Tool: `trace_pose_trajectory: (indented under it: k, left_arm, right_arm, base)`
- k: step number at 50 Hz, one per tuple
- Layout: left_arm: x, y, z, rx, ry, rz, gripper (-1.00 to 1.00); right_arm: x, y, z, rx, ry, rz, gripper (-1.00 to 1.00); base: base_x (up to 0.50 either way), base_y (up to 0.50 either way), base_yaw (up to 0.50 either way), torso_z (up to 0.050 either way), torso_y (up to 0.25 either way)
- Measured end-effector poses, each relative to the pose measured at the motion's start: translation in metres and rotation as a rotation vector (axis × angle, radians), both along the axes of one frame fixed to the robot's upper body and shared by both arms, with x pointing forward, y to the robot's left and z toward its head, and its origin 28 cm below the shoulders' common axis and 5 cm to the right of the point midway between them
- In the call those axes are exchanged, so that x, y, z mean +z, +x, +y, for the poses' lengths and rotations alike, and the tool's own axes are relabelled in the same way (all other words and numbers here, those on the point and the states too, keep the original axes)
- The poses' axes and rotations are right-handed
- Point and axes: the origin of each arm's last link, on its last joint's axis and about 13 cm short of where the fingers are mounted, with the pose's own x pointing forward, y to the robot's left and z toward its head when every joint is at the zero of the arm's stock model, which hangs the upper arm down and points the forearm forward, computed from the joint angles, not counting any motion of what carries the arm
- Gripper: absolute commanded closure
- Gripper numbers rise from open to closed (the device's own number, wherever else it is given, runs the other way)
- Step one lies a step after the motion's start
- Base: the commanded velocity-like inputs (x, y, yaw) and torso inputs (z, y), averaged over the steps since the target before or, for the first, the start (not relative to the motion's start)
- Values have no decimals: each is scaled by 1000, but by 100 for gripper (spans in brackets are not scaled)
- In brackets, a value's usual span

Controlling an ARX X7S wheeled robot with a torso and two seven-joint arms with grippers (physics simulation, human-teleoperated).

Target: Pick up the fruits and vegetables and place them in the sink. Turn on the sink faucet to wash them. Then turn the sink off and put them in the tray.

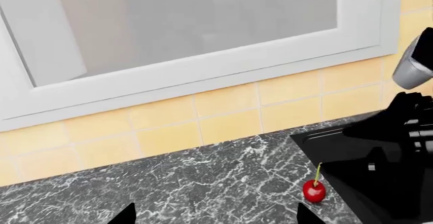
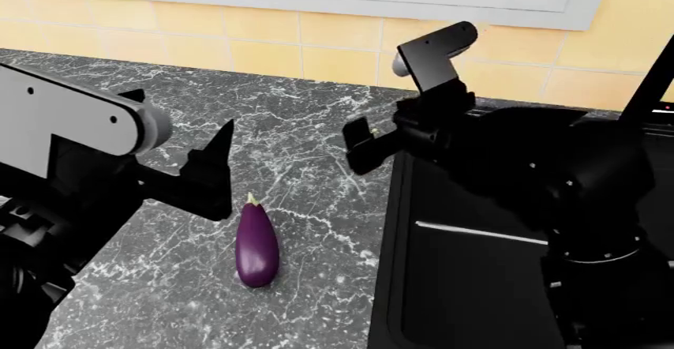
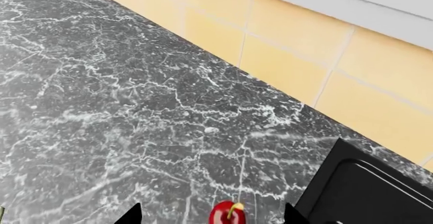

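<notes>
A small purple eggplant (image 2: 256, 246) with a green cap lies on the dark marble counter (image 2: 305, 167), just below and right of my open left gripper (image 2: 216, 177). The red cherry (image 3: 226, 214) with its thin stem rests on the counter beside the sink's corner (image 3: 358, 188). It sits below the wide-apart fingertips of my open right gripper (image 3: 213, 218), which do not touch it. The left wrist view shows the cherry (image 1: 313, 190) at the sink edge (image 1: 331, 148), beyond my left gripper (image 1: 215, 219). In the head view the right gripper (image 2: 364, 148) hides the cherry. The tray is out of view.
The black sink (image 2: 474, 286) fills the right side, with my right arm (image 2: 548, 167) reaching across it. A yellow tiled wall (image 2: 263, 33) and a white window frame (image 1: 203, 77) back the counter. A slanted black bar (image 2: 645, 88) stands at the far right; whether it is the faucet is unclear.
</notes>
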Motion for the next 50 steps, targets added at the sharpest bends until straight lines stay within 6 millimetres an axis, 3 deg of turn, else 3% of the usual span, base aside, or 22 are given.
trace_pose_trajectory:
  k: [41, 42, 50]
  left_arm:
    - [0, 0, 1, 3, 6, 1, -100]
    - [0, 0, 1, 3, 6, 1, -100]
    - [-2, 1, 1, 4, 5, 5, -100]
  right_arm:
    - [-61, 51, 17, -68, -95, 171, -100]
    - [-62, 52, 17, -67, -99, 175, 100]
    - [-69, 56, 20, -66, -124, 189, 100]
  base:
    - [0, 0, 0, 0, 0]
    - [0, 0, 0, 0, 0]
    - [0, 0, 0, 0, 0]
